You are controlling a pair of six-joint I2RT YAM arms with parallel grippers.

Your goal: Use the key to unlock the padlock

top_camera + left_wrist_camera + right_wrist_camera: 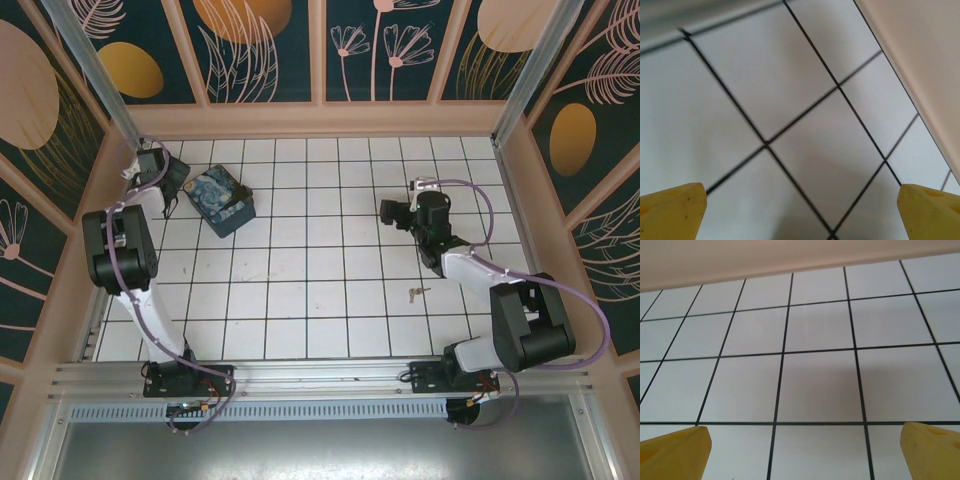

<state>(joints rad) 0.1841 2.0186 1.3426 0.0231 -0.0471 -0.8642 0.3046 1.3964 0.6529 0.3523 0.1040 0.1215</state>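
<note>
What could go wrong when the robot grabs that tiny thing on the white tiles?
The key is tiny and lies flat on the tiles, and the open right gripper sits away from it, so it might nudge the key or miss. The key also lies close beside the right arm, which could brush it aside while swinging round.
</note>
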